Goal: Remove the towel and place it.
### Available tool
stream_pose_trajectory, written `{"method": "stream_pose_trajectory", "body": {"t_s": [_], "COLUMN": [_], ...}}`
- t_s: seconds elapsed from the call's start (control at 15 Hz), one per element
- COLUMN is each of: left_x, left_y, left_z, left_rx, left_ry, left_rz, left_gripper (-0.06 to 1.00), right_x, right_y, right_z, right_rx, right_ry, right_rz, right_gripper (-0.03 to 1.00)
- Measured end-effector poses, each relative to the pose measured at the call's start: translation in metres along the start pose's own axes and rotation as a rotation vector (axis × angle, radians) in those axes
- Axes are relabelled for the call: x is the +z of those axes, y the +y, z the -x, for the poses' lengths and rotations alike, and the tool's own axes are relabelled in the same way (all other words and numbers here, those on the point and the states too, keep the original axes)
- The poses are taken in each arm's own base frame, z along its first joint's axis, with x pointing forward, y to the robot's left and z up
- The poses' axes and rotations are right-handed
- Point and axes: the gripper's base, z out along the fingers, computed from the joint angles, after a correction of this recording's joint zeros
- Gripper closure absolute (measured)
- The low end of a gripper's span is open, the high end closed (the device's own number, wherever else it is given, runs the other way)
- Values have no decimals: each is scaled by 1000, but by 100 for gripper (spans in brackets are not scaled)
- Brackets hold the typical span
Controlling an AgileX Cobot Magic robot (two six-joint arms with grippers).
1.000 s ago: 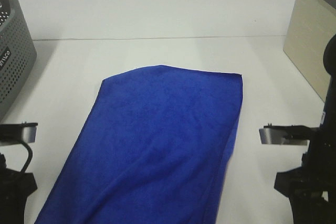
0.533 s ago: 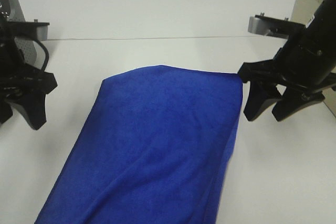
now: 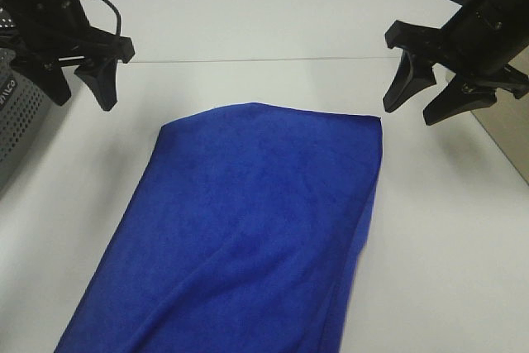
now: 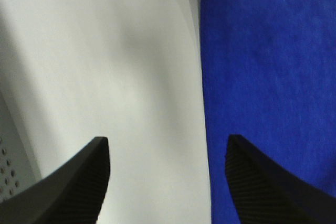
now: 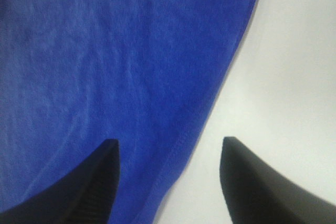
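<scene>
Both hands swung up from the near edge of the white table [image 3: 248, 26] — left hand [image 3: 83, 98] and right hand [image 3: 409, 113] now hang spread, empty, flanking the far corners of the fuzzy royal-blue rectangular towel [image 3: 248, 229] lying flat toward that edge — likely lining up a two-corner pinch.

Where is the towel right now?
In the exterior high view the towel lies spread on the table, centre to bottom edge, its far corners near the left gripper and right gripper.

towel [image 3: 256, 229] | royal-blue, plain | spread flat | on table
</scene>
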Motion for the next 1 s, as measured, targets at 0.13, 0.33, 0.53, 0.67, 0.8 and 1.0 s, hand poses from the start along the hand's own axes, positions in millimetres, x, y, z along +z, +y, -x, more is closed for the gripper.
{"method": "stream_pose_trajectory", "body": {"t_s": [0.13,0.33,0.53,0.67,0.8,1.0], "left_x": [10,29,55,75,94,113], "left_y": [13,30,35,36,35,30], "left_z": [27,57,70,74,75,79], "left_rx": [-27,-79,-102,-101,-90,-126], "left_ry": [-39,-87,-81,-58,-34,-53], "left_rz": [-4,-68,-165,-203,-246,-325], "left_gripper": [34,34,34,34,34,34], "right_x": [5,22,48,58,62,74], "right_y": [-14,-26,-37,-45,-53,-65], "right_z": [21,55,81,91,95,95], "right_rx": [0,-41,-72,-83,-70,-48], "right_ry": [-1,-8,52,70,81,108], "right_rz": [95,124,116,100,100,92], "right_gripper": [43,43,43,43,43,42]}}
